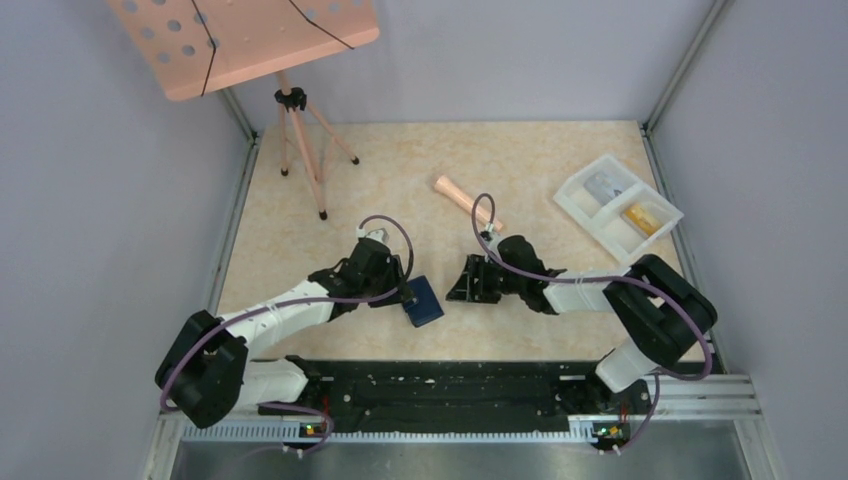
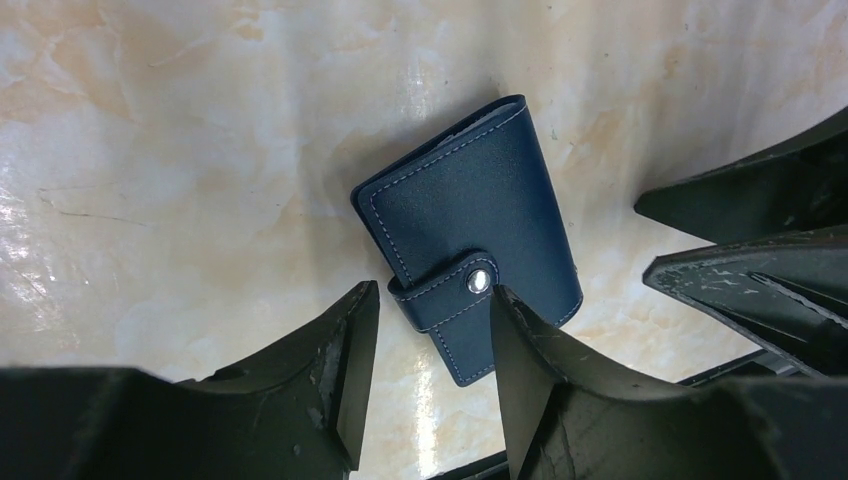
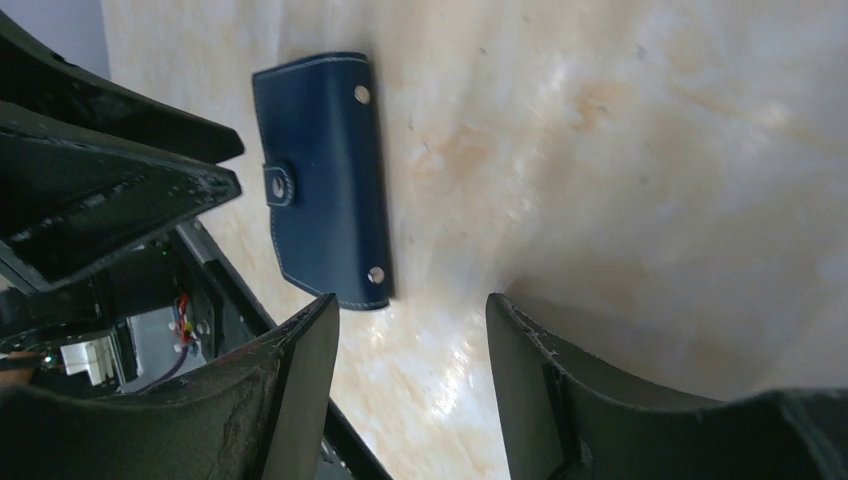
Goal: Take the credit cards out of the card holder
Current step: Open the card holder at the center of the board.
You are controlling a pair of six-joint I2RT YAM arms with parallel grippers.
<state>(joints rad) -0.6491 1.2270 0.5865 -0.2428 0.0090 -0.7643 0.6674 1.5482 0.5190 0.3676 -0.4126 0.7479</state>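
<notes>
Two tools stand about half open and empty: the left gripper (image 2: 432,320) straddles one end of the card holder (image 2: 470,225), and the right gripper (image 3: 410,305) is just beside it. The holder lies snapped shut by the near edge of the table (image 1: 380,170), left of centre. One jaw pushing alone could skid it across the glossy top. Grey walls (image 1: 500,50) surround. What look like credit cards (image 1: 645,216) sit in the white tray (image 1: 590,230) at the far-right corner.
</notes>
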